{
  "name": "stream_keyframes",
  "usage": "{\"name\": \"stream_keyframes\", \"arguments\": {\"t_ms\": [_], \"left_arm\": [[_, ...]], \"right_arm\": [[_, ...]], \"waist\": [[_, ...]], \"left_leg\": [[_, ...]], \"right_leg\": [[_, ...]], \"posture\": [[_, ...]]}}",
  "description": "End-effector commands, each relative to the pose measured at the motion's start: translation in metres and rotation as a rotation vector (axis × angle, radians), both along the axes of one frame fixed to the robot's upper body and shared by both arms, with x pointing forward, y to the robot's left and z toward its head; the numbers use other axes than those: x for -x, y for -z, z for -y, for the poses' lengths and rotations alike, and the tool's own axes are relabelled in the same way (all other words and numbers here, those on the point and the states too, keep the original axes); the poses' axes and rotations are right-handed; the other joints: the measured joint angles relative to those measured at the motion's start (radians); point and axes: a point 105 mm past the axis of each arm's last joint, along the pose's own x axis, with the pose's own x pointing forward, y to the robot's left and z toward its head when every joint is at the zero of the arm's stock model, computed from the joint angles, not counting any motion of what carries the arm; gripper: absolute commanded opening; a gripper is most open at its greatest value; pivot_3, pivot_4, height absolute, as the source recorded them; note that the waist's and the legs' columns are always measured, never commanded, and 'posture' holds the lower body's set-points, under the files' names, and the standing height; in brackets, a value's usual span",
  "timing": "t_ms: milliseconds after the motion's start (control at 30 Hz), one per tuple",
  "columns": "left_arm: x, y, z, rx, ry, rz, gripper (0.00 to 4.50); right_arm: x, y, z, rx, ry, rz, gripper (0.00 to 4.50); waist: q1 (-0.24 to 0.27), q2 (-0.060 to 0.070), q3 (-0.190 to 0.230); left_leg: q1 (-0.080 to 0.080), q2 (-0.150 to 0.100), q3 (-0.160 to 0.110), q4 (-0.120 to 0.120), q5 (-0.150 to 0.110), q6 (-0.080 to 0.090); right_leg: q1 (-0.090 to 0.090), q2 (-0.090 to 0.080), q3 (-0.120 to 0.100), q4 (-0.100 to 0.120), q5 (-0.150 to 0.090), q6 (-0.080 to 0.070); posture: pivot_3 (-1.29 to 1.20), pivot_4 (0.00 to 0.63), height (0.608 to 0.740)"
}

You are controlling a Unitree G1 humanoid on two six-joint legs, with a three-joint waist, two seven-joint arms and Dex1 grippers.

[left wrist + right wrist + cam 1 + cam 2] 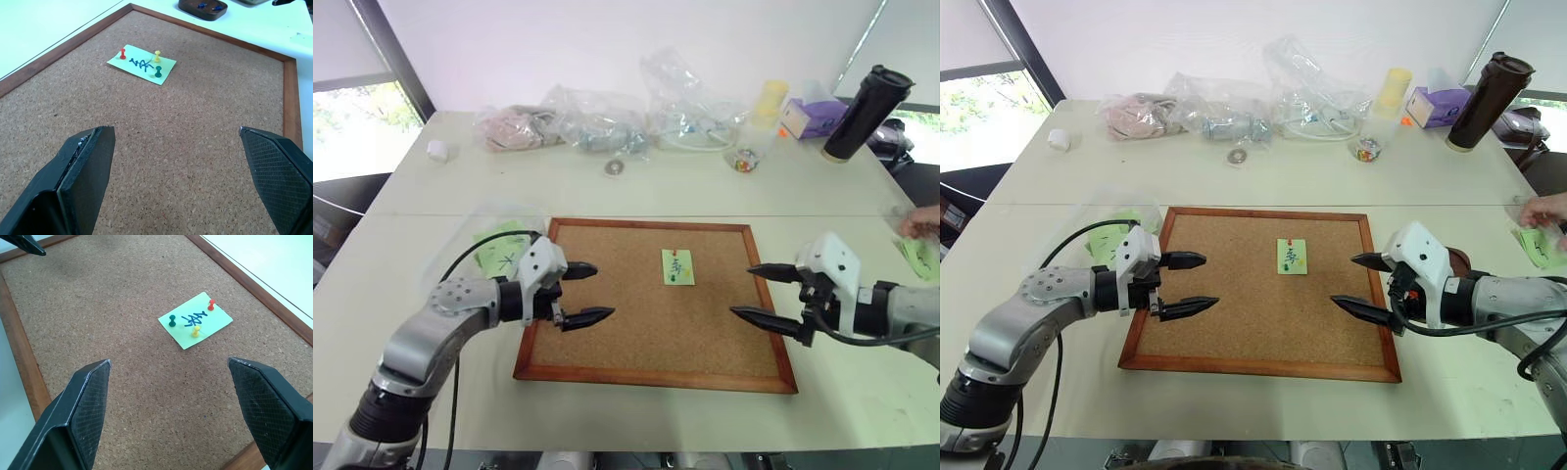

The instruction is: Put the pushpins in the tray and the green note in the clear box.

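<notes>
The green note [677, 266] lies on the corkboard's middle, held by three pushpins: a red one [122, 53], a yellow one [157, 56] and a green one [158, 71]. My left gripper [604, 291] hovers open over the board's left part, pointing toward the note. Over the board's right edge my right gripper [741, 290] is open too, facing the left one. Both are empty and well short of the note. The tray [203, 7], a dark brown dish with blue pins in it, sits just off the board's right side. The clear box [489, 223] stands left of the board with green paper in it.
The wood-framed corkboard [607, 373] lies on a white table. Along the far edge are plastic bags [597, 117], a glass jar [744, 157], a purple box [813, 116], a black tumbler [864, 113] and a tape roll [614, 167]. A person's hand [922, 221] is at the right edge.
</notes>
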Motion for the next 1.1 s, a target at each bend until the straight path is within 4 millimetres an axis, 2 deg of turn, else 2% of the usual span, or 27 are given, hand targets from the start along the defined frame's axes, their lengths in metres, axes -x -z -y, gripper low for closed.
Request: {"name": "stream_keyframes", "arguments": {"t_ms": [33,367,1100], "left_arm": [[-0.0018,-0.0096,-0.0006,0.002,0.001,0.036,4.45],[-0.0018,-0.0166,0.0015,0.034,-0.001,0.032,4.45],[-0.0031,-0.0178,0.0045,0.025,0.008,0.053,4.45]], "right_arm": [[-0.0007,-0.0065,-0.0031,0.009,-0.018,0.040,3.95],[-0.0005,-0.0050,-0.0038,0.011,-0.021,0.036,3.95],[-0.0017,-0.0051,-0.0042,0.010,-0.011,0.044,3.95]], "waist": [[0.000,0.000,0.000],[0.000,0.000,0.000],[0.000,0.000,0.000]], "left_leg": [[0.000,0.000,0.000,0.000,0.000,0.000],[0.000,0.000,0.000,0.000,0.000,0.000],[0.000,0.000,0.000,0.000,0.000,0.000]], "right_leg": [[0.000,0.000,0.000,0.000,0.000,0.000],[0.000,0.000,0.000,0.000,0.000,0.000],[0.000,0.000,0.000,0.000,0.000,0.000]], "posture": [[0.00,0.150,0.740],[0.00,0.150,0.740],[0.00,0.150,0.740]]}}
